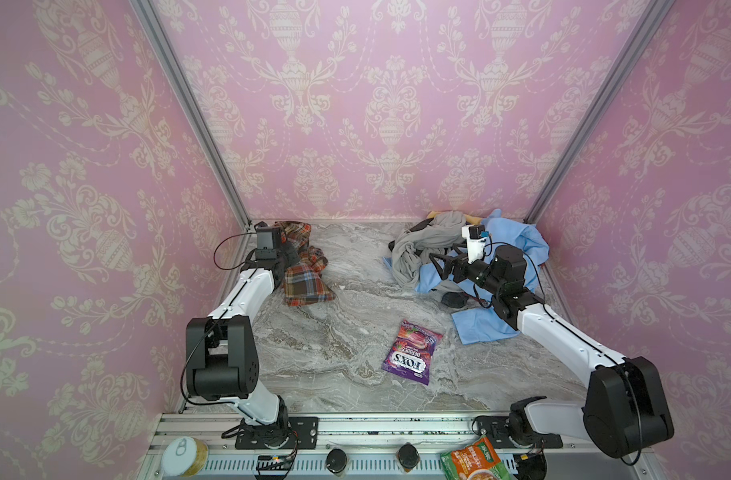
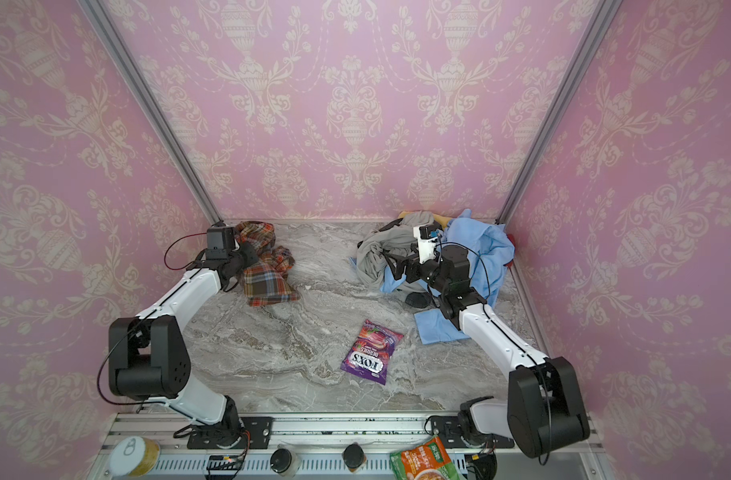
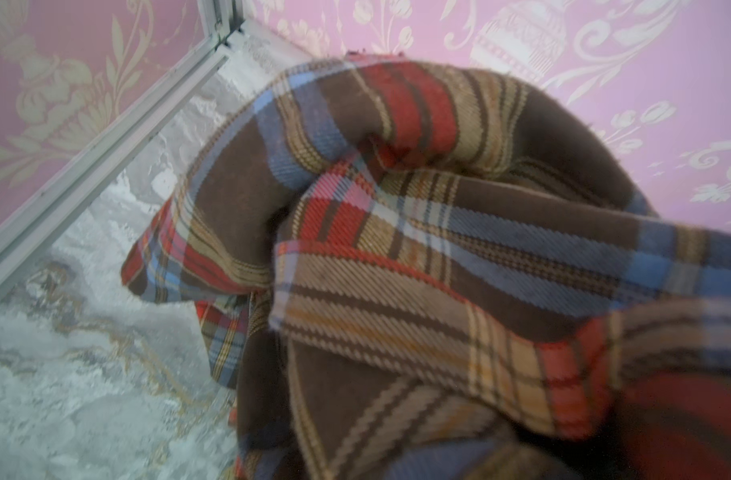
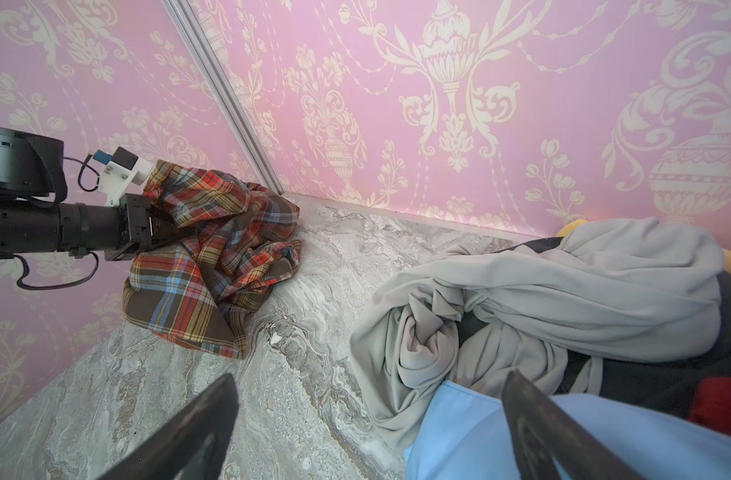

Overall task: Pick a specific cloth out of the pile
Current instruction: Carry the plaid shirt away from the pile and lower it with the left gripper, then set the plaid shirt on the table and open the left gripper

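Note:
The plaid cloth (image 1: 305, 282) (image 2: 268, 282) (image 4: 214, 257) is bunched in the back left corner, apart from the pile, its lower end resting on the marble table. My left gripper (image 1: 291, 253) (image 2: 249, 253) (image 4: 155, 224) is shut on its upper folds. In the left wrist view the cloth (image 3: 397, 249) covers the middle and right and hides the jaws. The pile sits at the back right: a grey garment (image 1: 422, 245) (image 4: 563, 299) on a light blue shirt (image 1: 517, 245) (image 4: 480, 436). My right gripper (image 1: 438, 264) (image 2: 390, 262) (image 4: 370, 376) hovers open at the pile's left edge, holding nothing.
A purple FOXS candy bag (image 1: 411, 353) (image 2: 370, 353) lies mid-table towards the front. A can (image 1: 185, 457) and a green-orange packet (image 1: 471, 461) sit on the front rail. Pink walls and an aluminium post (image 3: 106, 133) hem in the back left corner. Red and dark pieces (image 4: 721, 403) show in the pile.

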Controlling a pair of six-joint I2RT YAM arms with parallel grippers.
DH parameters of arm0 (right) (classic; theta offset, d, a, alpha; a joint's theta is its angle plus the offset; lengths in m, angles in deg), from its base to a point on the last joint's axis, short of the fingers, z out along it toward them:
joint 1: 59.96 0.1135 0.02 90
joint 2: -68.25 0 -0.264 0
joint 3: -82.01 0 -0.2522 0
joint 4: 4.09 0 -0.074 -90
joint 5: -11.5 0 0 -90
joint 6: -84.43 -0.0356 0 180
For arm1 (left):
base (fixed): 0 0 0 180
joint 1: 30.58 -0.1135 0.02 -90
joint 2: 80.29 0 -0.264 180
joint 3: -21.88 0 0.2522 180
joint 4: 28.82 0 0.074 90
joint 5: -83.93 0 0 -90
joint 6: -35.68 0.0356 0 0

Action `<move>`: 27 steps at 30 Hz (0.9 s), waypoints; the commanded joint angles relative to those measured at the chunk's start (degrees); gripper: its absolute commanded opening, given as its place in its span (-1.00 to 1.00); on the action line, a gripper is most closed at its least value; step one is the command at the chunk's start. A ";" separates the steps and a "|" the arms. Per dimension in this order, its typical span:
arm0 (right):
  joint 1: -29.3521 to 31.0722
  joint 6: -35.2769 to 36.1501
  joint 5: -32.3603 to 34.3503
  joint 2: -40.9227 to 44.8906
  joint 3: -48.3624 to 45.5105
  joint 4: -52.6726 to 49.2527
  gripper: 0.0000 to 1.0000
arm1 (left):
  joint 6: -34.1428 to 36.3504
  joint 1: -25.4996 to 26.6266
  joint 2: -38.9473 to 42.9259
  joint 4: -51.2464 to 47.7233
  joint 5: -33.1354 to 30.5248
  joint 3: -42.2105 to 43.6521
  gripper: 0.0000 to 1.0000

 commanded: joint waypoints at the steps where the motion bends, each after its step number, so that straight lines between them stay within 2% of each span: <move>1: 0.56 -1.47 -0.31 2.27 -1.28 2.42 0.99 | -2.80 0.02 -0.19 -6.45 0.91 2.31 -1.00; 5: 0.65 -2.28 -0.20 2.32 -1.91 2.76 1.00 | -3.64 -0.47 -3.85 -9.62 3.13 2.09 -1.00; 8: 0.74 -2.40 -0.15 2.08 -1.83 2.21 1.00 | -2.44 -0.58 -9.27 -15.58 5.92 -3.28 -1.00; 14: 0.83 -2.03 0.19 1.46 -2.01 1.27 1.00 | 6.93 -0.70 -19.20 -29.01 4.11 -15.70 -1.00; 18: 0.83 -1.96 0.03 0.70 -1.75 1.27 1.00 | 14.32 -0.71 -23.01 -35.35 -1.59 -21.60 -1.00; 21: 0.91 -1.98 -0.35 -0.20 -1.41 1.56 1.00 | 19.12 -0.80 -25.77 -38.53 -4.57 -25.26 -1.00; 27: 1.00 -1.68 -0.51 -1.71 -0.93 1.78 0.99 | 27.50 -1.41 -28.61 -38.51 -4.16 -28.84 -1.00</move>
